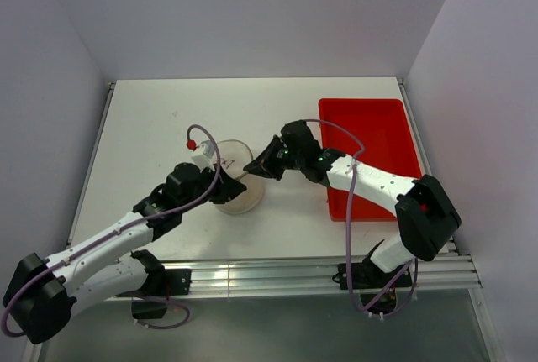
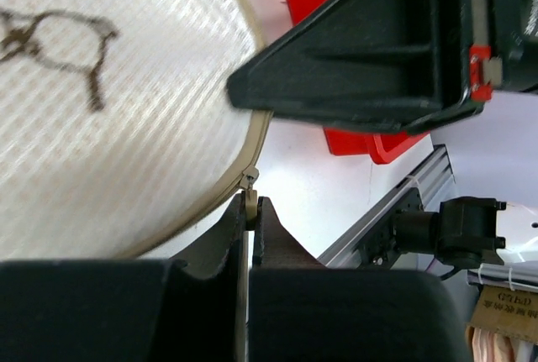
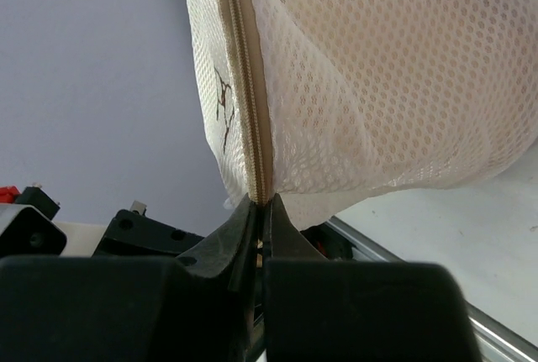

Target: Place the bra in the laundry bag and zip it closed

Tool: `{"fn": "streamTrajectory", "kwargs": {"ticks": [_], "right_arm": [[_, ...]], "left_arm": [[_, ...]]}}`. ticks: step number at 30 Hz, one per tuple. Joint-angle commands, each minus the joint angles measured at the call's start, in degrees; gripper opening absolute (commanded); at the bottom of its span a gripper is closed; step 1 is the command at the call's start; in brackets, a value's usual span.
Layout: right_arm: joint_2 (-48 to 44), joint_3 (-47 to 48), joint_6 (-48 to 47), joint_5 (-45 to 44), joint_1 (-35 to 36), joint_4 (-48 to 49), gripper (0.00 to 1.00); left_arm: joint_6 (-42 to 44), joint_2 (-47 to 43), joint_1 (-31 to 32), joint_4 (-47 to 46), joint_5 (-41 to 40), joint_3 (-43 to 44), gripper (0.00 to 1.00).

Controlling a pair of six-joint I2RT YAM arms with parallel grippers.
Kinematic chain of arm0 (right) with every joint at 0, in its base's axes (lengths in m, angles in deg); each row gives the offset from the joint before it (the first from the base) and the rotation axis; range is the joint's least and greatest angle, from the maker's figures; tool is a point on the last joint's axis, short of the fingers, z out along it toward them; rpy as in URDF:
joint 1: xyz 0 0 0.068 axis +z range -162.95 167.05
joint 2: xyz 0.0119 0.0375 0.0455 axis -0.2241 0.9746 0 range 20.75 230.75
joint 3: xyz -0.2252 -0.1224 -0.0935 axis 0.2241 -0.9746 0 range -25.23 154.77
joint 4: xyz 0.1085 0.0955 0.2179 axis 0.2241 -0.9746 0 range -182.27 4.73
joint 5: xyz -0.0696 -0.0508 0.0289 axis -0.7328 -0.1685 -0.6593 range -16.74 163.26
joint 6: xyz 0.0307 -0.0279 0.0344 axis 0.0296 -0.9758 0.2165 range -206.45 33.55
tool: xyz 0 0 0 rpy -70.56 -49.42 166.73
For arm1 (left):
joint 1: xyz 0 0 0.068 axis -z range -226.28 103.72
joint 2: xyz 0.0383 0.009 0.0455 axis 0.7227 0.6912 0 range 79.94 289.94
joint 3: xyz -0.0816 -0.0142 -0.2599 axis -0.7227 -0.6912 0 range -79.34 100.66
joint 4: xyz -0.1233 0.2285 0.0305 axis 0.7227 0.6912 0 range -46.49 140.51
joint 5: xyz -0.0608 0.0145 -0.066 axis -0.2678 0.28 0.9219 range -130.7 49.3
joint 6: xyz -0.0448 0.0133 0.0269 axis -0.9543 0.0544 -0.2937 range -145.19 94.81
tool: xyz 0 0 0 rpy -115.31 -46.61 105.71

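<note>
The laundry bag (image 1: 229,169), an off-white round mesh pouch with a dark bra outline on its face (image 2: 76,51), sits mid-table between both grippers. My left gripper (image 1: 225,192) is shut on the small beige zip pull (image 2: 250,202) at the bag's rim. My right gripper (image 1: 255,166) is shut on the bag's zip seam (image 3: 261,198); the beige zip (image 3: 248,85) looks closed along the stretch I see. A peach-beige shape, the bra (image 3: 336,34), shows faintly through the mesh. The right gripper's finger (image 2: 353,51) fills the top of the left wrist view.
A red rectangular tray (image 1: 370,148) lies at the right, close behind the right arm. The aluminium rail (image 1: 319,274) runs along the near table edge. White walls close in the back and both sides.
</note>
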Motion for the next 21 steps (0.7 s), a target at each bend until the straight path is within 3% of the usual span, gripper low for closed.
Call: {"fn": "streamTrajectory", "kwargs": {"ticks": [1,11,21], "right_arm": [[-0.3,3.3,-4.1,-3.7,-1.8,-2.3,0.00],[0.0,9.5,-15.2,-3.2,-5.6,-8.2,0.00],[1.3,16.4,-26.2,-2.0,-6.7,-14.5,0.00]], "left_arm": [[0.1,-3.6,-0.1,3.1,-2.5,-1.0,0.00],[0.2,-9.8,-6.8,8.7,-0.4,-5.1,0.00],[0.2,-8.5,-13.6,9.6,1.8,-5.8,0.00]]}}
